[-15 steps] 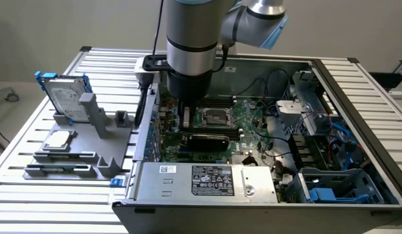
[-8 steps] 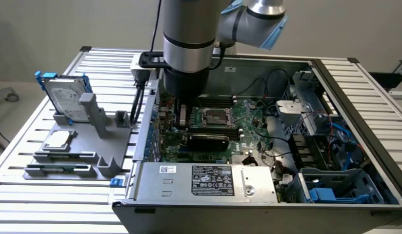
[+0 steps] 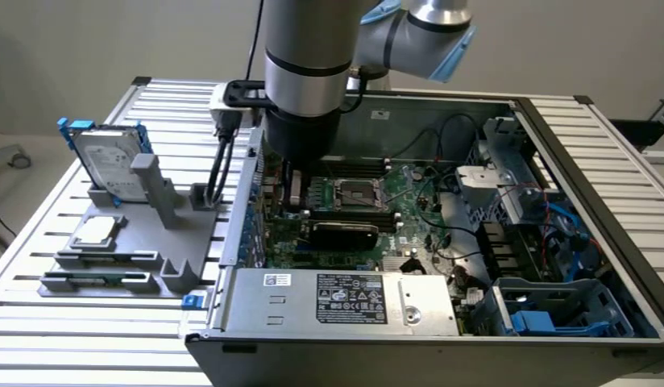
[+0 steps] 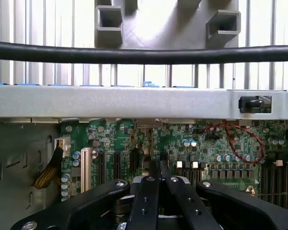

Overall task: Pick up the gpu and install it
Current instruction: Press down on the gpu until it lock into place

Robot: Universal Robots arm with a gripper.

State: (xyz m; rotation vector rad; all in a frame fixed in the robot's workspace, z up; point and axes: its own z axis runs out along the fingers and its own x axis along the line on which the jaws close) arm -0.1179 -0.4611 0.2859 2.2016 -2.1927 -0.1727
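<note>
Inside: the end effector [image 4: 159,191] hangs within the open computer case [image 3: 418,326], its black fingers [image 4: 146,201] drawn together with nothing seen between them.
Below: the fingertips sit above the green motherboard [image 4: 201,143], near its row of expansion slots [image 4: 108,165]; contact cannot be told.
GPU: the gpu [image 3: 343,234], black shroud showing, stands on the motherboard beside the CPU socket [image 3: 354,193], just beside the arm [image 3: 305,72] in the exterior view.
Obstacles: a red wire [image 4: 239,139] loops over the board; a black cable [image 4: 144,55] crosses above the case wall [image 4: 134,103].
Beyond: on the slatted surface [image 3: 85,322] at the exterior view's left, a grey fixture [image 3: 149,201] carries a hard drive [image 3: 106,161] with blue rails and a square silver chip [image 3: 96,231].
</note>
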